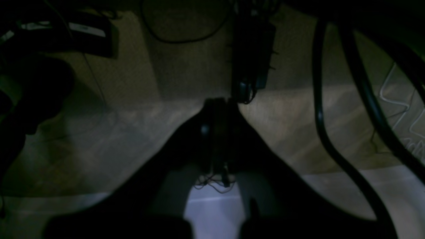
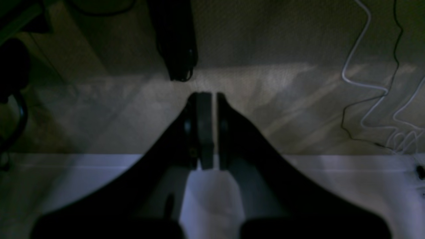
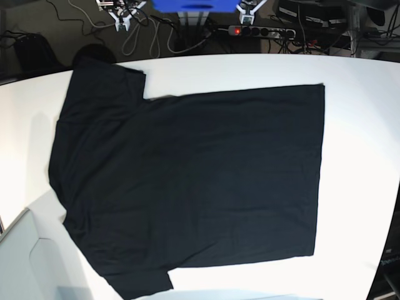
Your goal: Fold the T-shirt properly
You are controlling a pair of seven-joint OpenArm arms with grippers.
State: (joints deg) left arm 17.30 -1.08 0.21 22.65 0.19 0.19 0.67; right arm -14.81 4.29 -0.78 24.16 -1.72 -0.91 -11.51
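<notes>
The black T-shirt [image 3: 194, 181] lies spread flat on the white table [image 3: 362, 125], plain side up, with no print showing. Its sleeves are at the upper left and lower left, and its hem is on the right. It does not show in either wrist view. My left gripper [image 1: 219, 101] is shut and empty, above the table's edge [image 1: 212, 212] and pointing towards the carpeted floor. My right gripper [image 2: 207, 96] is also shut and empty, over the table's edge [image 2: 332, 179]. Neither gripper shows in the base view.
A power strip [image 3: 259, 30] and tangled cables [image 3: 137, 31] lie on the floor behind the table. Thick black cables [image 1: 318, 99] hang beside the left gripper. White cable [image 2: 365, 66] lies on the carpet. A grey-white block [image 3: 25, 262] sits at the lower left corner.
</notes>
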